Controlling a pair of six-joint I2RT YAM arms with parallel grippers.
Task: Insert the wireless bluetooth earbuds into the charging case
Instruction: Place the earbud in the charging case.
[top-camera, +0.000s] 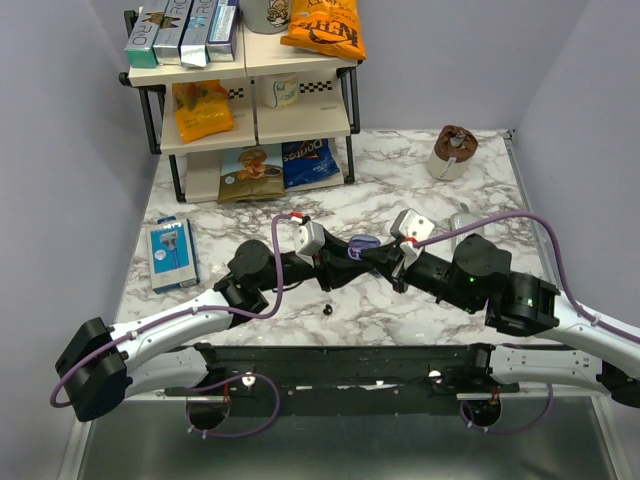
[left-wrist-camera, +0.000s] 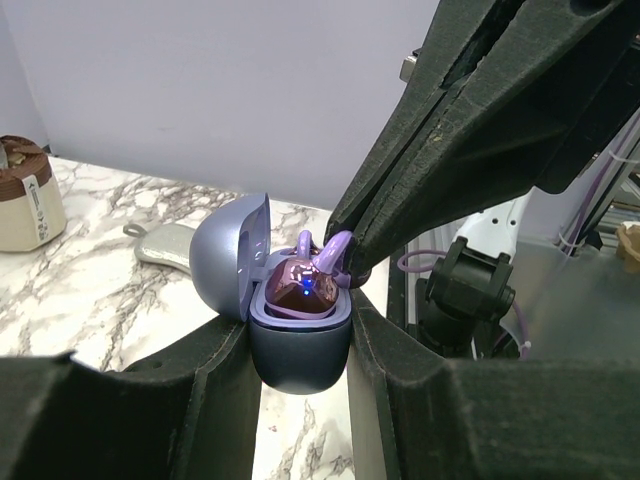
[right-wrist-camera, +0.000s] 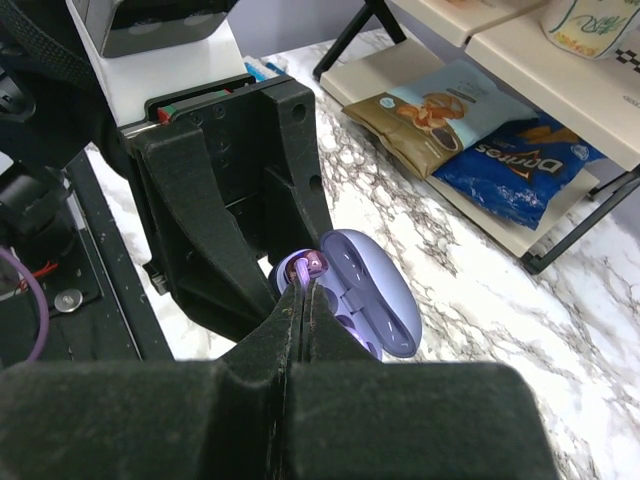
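My left gripper (top-camera: 345, 256) is shut on the lilac charging case (left-wrist-camera: 298, 345), holding it above the table with its lid (left-wrist-camera: 232, 252) open. A glossy dark earbud (left-wrist-camera: 303, 285) with a blue light sits in the case's well. My right gripper (left-wrist-camera: 345, 262) reaches in from the right and is shut on the earbud's lilac fin (right-wrist-camera: 306, 268). In the right wrist view its jaws are pressed together at the tips (right-wrist-camera: 303, 292), next to the case lid (right-wrist-camera: 372, 290). A second tiny black earbud (top-camera: 327, 311) lies on the marble in front of both grippers.
A three-tier rack (top-camera: 250, 95) with snack bags and boxes stands at the back left. A brown-topped cup (top-camera: 453, 152) stands at the back right, a grey pouch (top-camera: 462, 215) near it. A blue box (top-camera: 171, 253) lies at the left.
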